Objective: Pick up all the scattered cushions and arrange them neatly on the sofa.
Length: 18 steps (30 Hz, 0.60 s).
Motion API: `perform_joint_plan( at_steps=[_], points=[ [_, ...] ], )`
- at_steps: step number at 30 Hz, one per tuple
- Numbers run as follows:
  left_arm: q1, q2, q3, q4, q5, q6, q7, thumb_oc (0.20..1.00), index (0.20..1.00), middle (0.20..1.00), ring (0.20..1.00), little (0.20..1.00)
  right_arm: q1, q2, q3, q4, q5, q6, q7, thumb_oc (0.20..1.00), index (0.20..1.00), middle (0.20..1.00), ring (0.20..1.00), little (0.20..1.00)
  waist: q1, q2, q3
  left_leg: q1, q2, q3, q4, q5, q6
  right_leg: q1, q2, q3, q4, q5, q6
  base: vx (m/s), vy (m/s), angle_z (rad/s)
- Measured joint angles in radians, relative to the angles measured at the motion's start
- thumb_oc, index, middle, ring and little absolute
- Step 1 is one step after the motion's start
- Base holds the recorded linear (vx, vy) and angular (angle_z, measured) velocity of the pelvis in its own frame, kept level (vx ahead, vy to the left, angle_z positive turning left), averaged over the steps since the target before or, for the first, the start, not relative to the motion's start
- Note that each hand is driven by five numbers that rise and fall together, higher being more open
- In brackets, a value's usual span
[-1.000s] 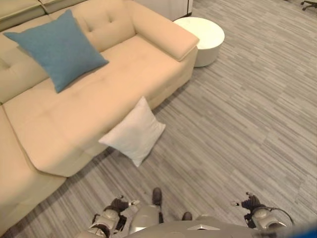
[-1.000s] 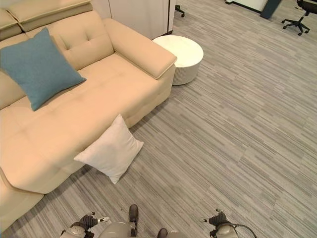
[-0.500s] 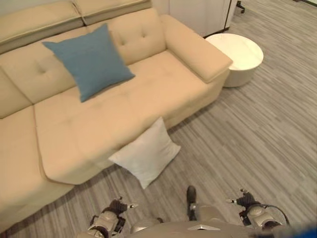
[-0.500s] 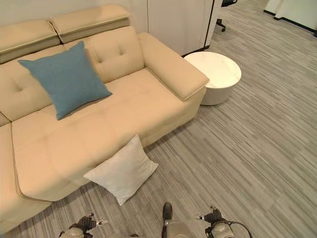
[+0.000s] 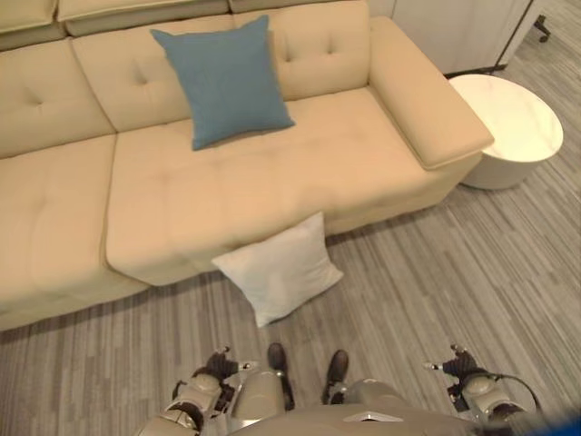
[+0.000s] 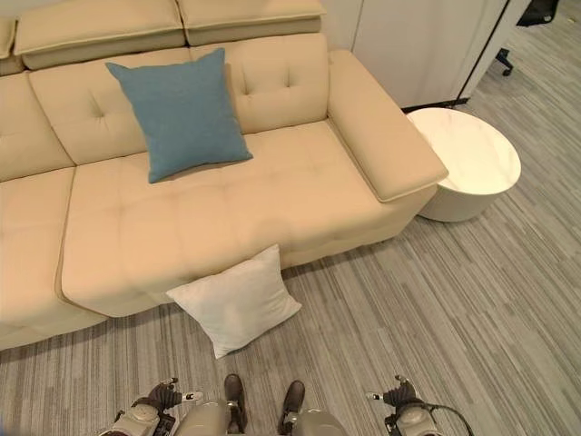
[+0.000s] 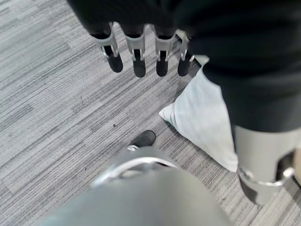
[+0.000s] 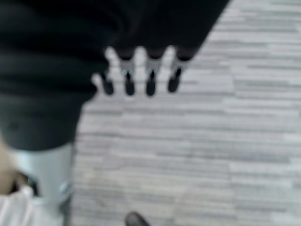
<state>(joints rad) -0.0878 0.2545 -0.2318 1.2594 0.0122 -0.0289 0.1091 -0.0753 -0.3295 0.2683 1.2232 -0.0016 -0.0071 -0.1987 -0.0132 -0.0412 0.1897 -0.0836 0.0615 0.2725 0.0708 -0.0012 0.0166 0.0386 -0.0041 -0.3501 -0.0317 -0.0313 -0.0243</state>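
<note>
Leaning white cushion (image 5: 280, 267) hiding sofa (image 5: 73, 218) front, hands cropped

Sofa (image 5: 54, 209) left end cut off by frame edge.

- A round white side table (image 6: 465, 163) stands on the floor to my right, just beside the far armrest. Its top is flat and bare, its side a plain white drum.
- Grey striped carpet (image 6: 436, 300) covers the floor ahead of me and runs off to the right.
- Pale cabinet doors (image 6: 413, 41) rise behind the round table.
- A black office chair base (image 6: 536, 11) sits at the far right corner.
</note>
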Motion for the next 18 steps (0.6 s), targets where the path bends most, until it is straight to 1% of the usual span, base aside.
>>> perform_joint_plan(
  at_steps=[1,2,4,5,7,8,9,10,11,12,13,14,15,16,17,18],
  points=[
    [0.009,0.003,-0.001,-0.001,0.000,0.002,0.000,1.000,1.000,1.000,1.000,1.000,0.009,0.000,0.000,-0.004,0.000,-0.001,0.000,1.000,1.000,1.000,1.000,1.000,-0.002,-0.003,-0.010,0.011,-0.015,-0.006,-0.021,-0.003,0.003,-0.011,-0.015,0.010,0.037,-0.026,0.018,0.14,0.127,0.01],
    [0.012,0.008,0.000,-0.001,0.000,0.002,0.000,1.000,1.000,1.000,1.000,1.000,0.015,0.000,-0.007,-0.002,0.000,0.003,0.001,1.000,1.000,1.000,1.000,1.000,-0.003,-0.009,-0.019,0.022,-0.030,-0.006,-0.043,-0.002,0.009,-0.025,-0.031,0.011,0.070,-0.042,0.018,0.16,0.178,0.16],
    [0.013,0.019,0.000,0.001,0.000,0.002,0.000,1.000,1.000,1.000,1.000,1.000,0.017,0.000,-0.012,-0.006,0.000,0.004,0.001,1.000,1.000,1.000,1.000,1.000,-0.003,-0.014,-0.022,0.062,-0.055,-0.007,-0.081,0.001,0.035,-0.037,-0.061,0.029,0.151,-0.079,0.035,0.11,0.139,0.10],
    [0.015,0.023,0.000,0.001,0.000,0.002,0.000,1.000,1.000,1.000,1.000,1.000,0.012,-0.001,-0.012,-0.008,-0.001,0.004,0.002,1.000,1.000,1.000,1.000,1.000,-0.002,-0.010,-0.022,0.081,-0.062,-0.009,-0.097,0.004,0.041,-0.060,-0.076,0.046,0.226,-0.100,0.059,0.04,0.062,0.13],
    [0.004,0.036,0.000,-0.003,0.000,0.002,0.001,1.000,1.000,1.000,1.000,1.000,0.008,0.002,-0.011,-0.013,-0.001,0.003,0.005,1.000,1.000,1.000,1.000,1.000,-0.003,-0.005,-0.022,0.101,-0.064,-0.017,-0.104,0.005,0.053,-0.123,-0.104,0.074,0.380,-0.134,0.092,0.10,0.068,0.28],
    [-0.012,0.051,0.001,-0.004,0.000,0.002,0.002,1.000,1.000,1.000,1.000,1.000,-0.003,0.007,-0.011,-0.028,-0.001,0.002,0.008,1.000,1.000,1.000,1.000,1.000,-0.007,-0.006,-0.022,0.108,-0.071,-0.051,-0.105,-0.007,0.071,-0.194,-0.105,0.143,0.522,-0.160,0.124,0.24,0.035,0.67],
    [-0.017,0.059,0.000,-0.009,0.000,0.002,0.002,1.000,1.000,1.000,1.000,1.000,-0.005,0.007,-0.012,-0.048,0.000,0.000,0.012,1.000,1.000,1.000,1.000,1.000,-0.019,-0.008,-0.023,0.133,-0.082,-0.077,-0.123,-0.011,0.080,-0.229,-0.086,0.236,0.530,-0.167,0.133,0.29,-0.026,0.94],
    [-0.015,0.054,0.000,0.000,0.000,0.003,0.002,1.000,1.000,1.000,1.000,1.000,-0.013,0.007,-0.011,-0.057,0.000,-0.002,0.013,1.000,1.000,1.000,1.000,1.000,-0.033,0.005,-0.018,0.160,-0.079,-0.118,-0.140,-0.008,0.076,-0.248,-0.041,0.335,0.449,-0.166,0.124,0.24,-0.070,0.91],
    [-0.026,0.052,-0.003,0.000,0.000,0.002,0.002,1.000,1.000,1.000,1.000,1.000,-0.018,0.007,-0.010,-0.065,0.000,-0.001,0.015,1.000,1.000,1.000,1.000,1.000,-0.037,0.007,-0.015,0.164,-0.079,-0.138,-0.142,-0.010,0.076,-0.273,-0.034,0.342,0.408,-0.151,0.122,0.14,-0.053,0.71],
    [-0.034,0.049,-0.002,0.001,0.000,0.000,0.002,1.000,1.000,1.000,1.000,1.000,-0.018,0.006,-0.009,-0.065,0.000,0.000,0.016,1.000,1.000,1.000,1.000,1.000,-0.034,0.012,-0.010,0.169,-0.079,-0.154,-0.147,-0.014,0.075,-0.308,-0.026,0.352,0.374,-0.122,0.114,0.08,-0.033,0.67],
    [-0.036,0.045,-0.002,0.003,0.000,0.001,0.002,1.000,1.000,1.000,1.000,1.000,-0.018,0.006,-0.004,-0.065,0.000,0.000,0.017,1.000,1.000,1.000,1.000,1.000,-0.041,0.012,-0.007,0.172,-0.077,-0.177,-0.146,-0.020,0.072,-0.317,-0.015,0.374,0.301,-0.089,0.117,0.08,-0.040,0.69],
    [-0.026,0.044,-0.001,0.001,0.000,0.000,0.001,1.000,1.000,1.000,1.000,1.000,-0.012,0.007,-0.003,-0.063,0.001,0.000,0.018,1.000,1.000,1.000,1.000,1.000,-0.049,0.005,-0.005,0.179,-0.082,-0.177,-0.154,-0.017,0.063,-0.318,-0.022,0.371,0.251,-0.037,0.121,0.12,-0.113,0.73],
    [-0.010,0.046,-0.001,-0.004,0.000,-0.002,0.002,1.000,1.000,1.000,1.000,1.000,0.000,0.010,-0.004,-0.061,0.006,0.000,0.019,1.000,1.000,1.000,1.000,1.000,-0.047,-0.014,-0.016,0.204,-0.098,-0.190,-0.161,-0.025,0.052,-0.313,-0.036,0.371,0.235,0.021,0.121,0.11,-0.144,0.52],
    [0.003,0.043,-0.001,-0.003,0.000,-0.003,0.002,1.000,1.000,1.000,1.000,1.000,0.004,0.009,-0.005,-0.048,0.008,0.000,0.019,1.000,1.000,1.000,1.000,1.000,-0.043,-0.021,-0.027,0.220,-0.100,-0.207,-0.158,-0.049,0.039,-0.294,-0.044,0.371,0.221,0.078,0.083,0.09,-0.144,0.41],
    [0.019,0.031,-0.002,-0.002,0.000,-0.003,0.001,1.000,1.000,1.000,1.000,1.000,0.002,0.003,-0.011,-0.034,0.008,0.002,0.018,1.000,1.000,1.000,1.000,1.000,-0.042,-0.006,-0.037,0.221,-0.075,-0.224,-0.147,-0.062,0.026,-0.269,-0.024,0.351,0.191,0.076,0.068,0.05,-0.072,0.34],
    [0.021,0.029,-0.001,-0.002,0.000,-0.004,0.001,1.000,1.000,1.000,1.000,1.000,0.001,-0.001,-0.011,-0.031,0.008,0.001,0.018,1.000,1.000,1.000,1.000,1.000,-0.033,0.013,-0.048,0.206,-0.050,-0.231,-0.120,-0.077,0.002,-0.246,-0.002,0.338,0.142,0.088,0.054,0.08,-0.087,0.22]
  ],
)
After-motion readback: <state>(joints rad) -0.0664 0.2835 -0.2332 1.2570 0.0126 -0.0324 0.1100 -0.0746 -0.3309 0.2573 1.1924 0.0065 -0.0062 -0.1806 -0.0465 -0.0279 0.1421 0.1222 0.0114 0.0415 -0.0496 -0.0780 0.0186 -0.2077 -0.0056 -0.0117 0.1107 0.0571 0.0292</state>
